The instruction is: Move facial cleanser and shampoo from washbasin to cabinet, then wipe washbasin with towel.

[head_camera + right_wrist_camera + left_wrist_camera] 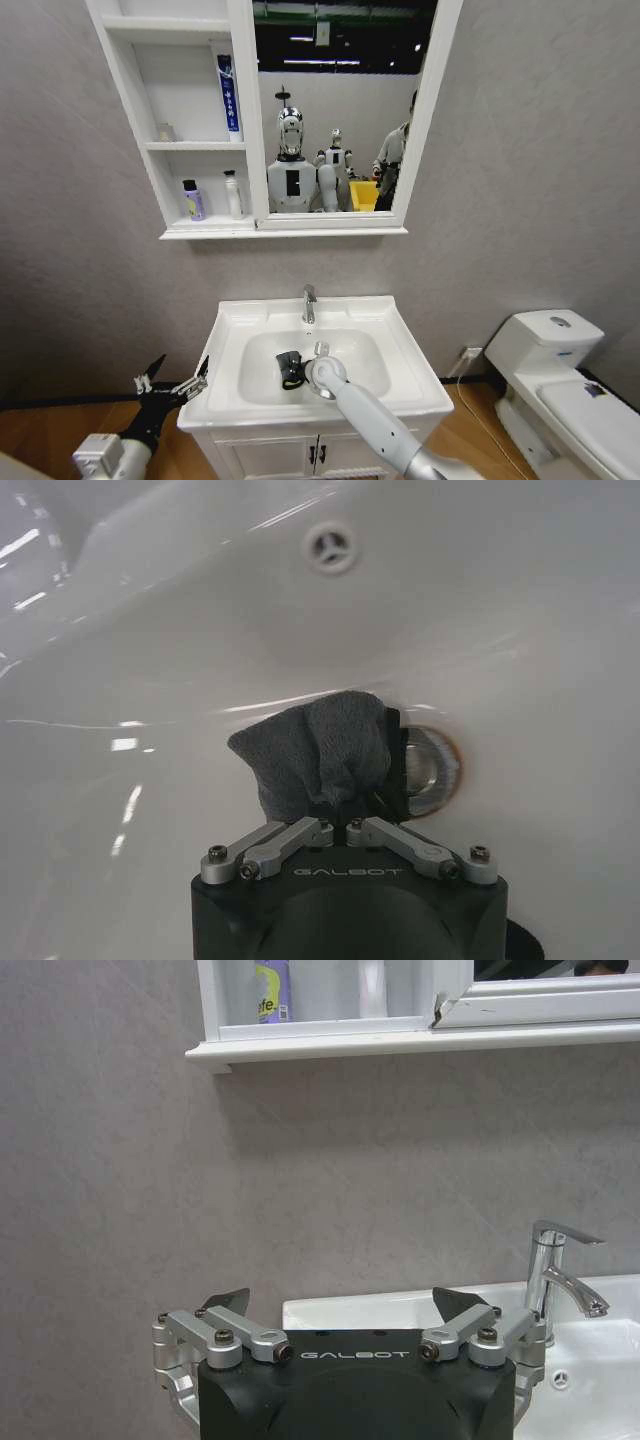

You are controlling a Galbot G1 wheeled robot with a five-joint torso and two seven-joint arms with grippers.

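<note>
The white washbasin (395,345) stands at centre with its chrome tap (309,303). Down in the bowl, my right gripper (298,376) is shut on the dark grey towel (288,362). The right wrist view shows the towel (310,750) bunched between the fingers and pressed on the bowl beside the orange-ringed drain (438,772). My left gripper (172,384) hangs open and holds nothing, left of the basin. The cabinet (140,110) holds a purple-labelled bottle (193,200), a white bottle (233,195) and a blue tube (229,95); I cannot tell which is the facial cleanser or the shampoo.
A white toilet (560,385) stands at the right. A low vanity with doors (290,455) sits under the basin. The cabinet's mirror panel (330,100) reflects the room. In the left wrist view the left gripper (342,1302) faces the grey wall, with the tap (555,1265) beside it.
</note>
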